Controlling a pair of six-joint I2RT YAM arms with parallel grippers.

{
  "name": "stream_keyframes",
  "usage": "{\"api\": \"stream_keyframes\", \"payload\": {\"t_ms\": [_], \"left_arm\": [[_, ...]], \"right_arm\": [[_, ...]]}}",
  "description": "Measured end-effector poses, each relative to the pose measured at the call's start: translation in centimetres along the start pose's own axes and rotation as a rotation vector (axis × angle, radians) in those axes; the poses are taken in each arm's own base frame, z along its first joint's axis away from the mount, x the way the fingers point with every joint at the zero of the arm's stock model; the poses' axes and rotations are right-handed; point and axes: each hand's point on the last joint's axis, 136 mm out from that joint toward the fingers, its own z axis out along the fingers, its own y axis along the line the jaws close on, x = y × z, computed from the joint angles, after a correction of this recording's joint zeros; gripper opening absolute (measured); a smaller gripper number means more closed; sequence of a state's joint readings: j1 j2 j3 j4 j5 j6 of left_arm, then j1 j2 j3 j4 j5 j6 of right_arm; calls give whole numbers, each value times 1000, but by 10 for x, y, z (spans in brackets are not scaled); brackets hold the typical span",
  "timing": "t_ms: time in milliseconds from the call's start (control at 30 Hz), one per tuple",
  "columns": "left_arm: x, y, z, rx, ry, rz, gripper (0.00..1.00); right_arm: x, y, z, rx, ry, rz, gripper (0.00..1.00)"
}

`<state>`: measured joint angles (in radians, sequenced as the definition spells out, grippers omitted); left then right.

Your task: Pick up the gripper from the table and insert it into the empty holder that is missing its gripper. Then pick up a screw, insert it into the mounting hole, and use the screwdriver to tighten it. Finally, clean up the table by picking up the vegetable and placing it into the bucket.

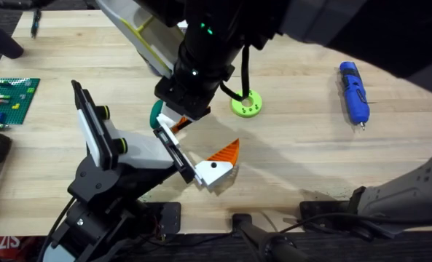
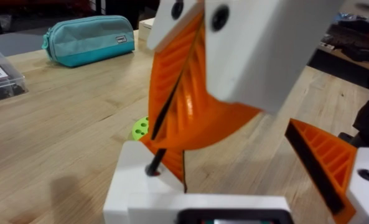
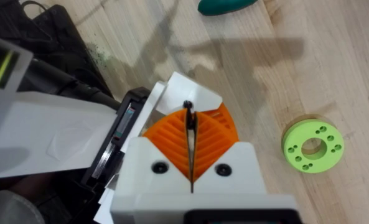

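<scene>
**Wood, plastic and a bit of cloth**

The table (image 1: 310,145) is pale, matt wood with visible grain. The screwdriver (image 1: 352,91) looks like smooth blue plastic. White fingers (image 3: 190,168) carry ribbed orange pads. The teal pouch (image 2: 91,38) seems cloth.

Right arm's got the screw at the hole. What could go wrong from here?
1. The screw leans in the right tool as it meets the hole; it may jam or seat crooked.
2. The screwdriver lies far off to the right; once released, a loosely seated screw could tip out before it gets there.
</scene>
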<state>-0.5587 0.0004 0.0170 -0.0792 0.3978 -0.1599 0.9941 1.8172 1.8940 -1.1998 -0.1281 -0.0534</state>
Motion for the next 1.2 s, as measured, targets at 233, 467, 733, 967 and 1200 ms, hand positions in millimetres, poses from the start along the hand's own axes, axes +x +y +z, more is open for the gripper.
{"api": "stream_keyframes", "payload": {"t_ms": [233,467,733,967,1200], "left_arm": [[0,0,0,-1,-2,-1,984],[0,0,0,-1,-2,-2,984],[0,0,0,-1,-2,-1,984],[0,0,0,-1,-2,-1,984],[-1,0,0,-1,-2,-2,984]], "right_arm": [[2,-1,0,3,9,2,10],[2,-7,-4,41,3,-1,10],[2,-13,-7,70,-2,-3,10],[2,-11,-7,67,-2,-5,10],[1,-6,-6,42,-3,-8,10]]}}
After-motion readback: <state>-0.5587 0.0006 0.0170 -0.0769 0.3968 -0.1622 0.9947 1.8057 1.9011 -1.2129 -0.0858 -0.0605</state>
